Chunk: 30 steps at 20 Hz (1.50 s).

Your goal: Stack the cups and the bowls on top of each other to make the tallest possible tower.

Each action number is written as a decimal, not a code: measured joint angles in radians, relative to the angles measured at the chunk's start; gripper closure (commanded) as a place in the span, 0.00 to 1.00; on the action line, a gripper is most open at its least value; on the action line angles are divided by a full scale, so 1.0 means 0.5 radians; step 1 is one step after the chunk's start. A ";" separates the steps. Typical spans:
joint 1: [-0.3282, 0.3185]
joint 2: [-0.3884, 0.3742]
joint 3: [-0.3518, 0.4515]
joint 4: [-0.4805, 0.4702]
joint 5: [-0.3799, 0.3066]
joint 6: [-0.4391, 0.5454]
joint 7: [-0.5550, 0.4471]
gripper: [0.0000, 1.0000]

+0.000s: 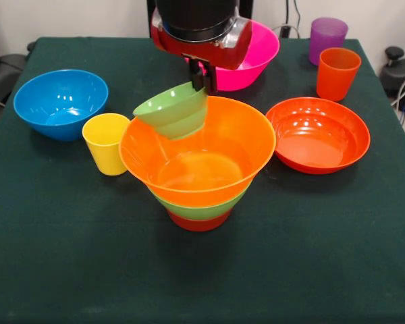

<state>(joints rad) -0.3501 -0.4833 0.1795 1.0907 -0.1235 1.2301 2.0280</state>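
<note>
Gripper (203, 75) jaws pinching the right rim of the small green bowl (173, 109), which hangs tilted over the large yellow-orange bowl (199, 152). That one sits nested on the medium green bowl (201, 208) and red-orange base (198, 222), mid-worktop (67, 270). Yellow cup (106, 142) just beside the tower.

A dark green cloth covers the table (67, 270). Directly on it sit a blue bowl (61, 103) at the left, a yellow cup (106, 143) just beside it, and a shallow orange bowl (318, 134) at the right. Farther back stand an orange cup (337, 73), a purple cup (327, 37) and a pink bowl (260, 57). In the middle, only the small red-orange bowl (198, 221) touches the cloth — the tower's base.
</note>
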 measured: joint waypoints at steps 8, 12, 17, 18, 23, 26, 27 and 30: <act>0.005 0.052 -0.070 -0.025 0.006 -0.053 0.000 1.00; 0.012 0.087 -0.098 -0.041 0.014 -0.053 0.000 1.00; 0.027 0.120 -0.119 -0.041 0.024 -0.074 0.000 1.00; 0.030 0.125 -0.122 -0.041 0.026 -0.083 0.000 1.00; 0.049 0.153 -0.132 -0.041 0.039 -0.145 0.000 1.00; 0.064 0.153 -0.142 -0.035 0.052 -0.157 0.000 1.00; 0.072 0.148 -0.147 -0.028 0.065 -0.156 0.000 1.00; 0.096 0.105 -0.165 0.016 0.120 -0.157 0.000 1.00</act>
<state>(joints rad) -0.3019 -0.4307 0.0969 1.0985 -0.0635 1.1517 2.0280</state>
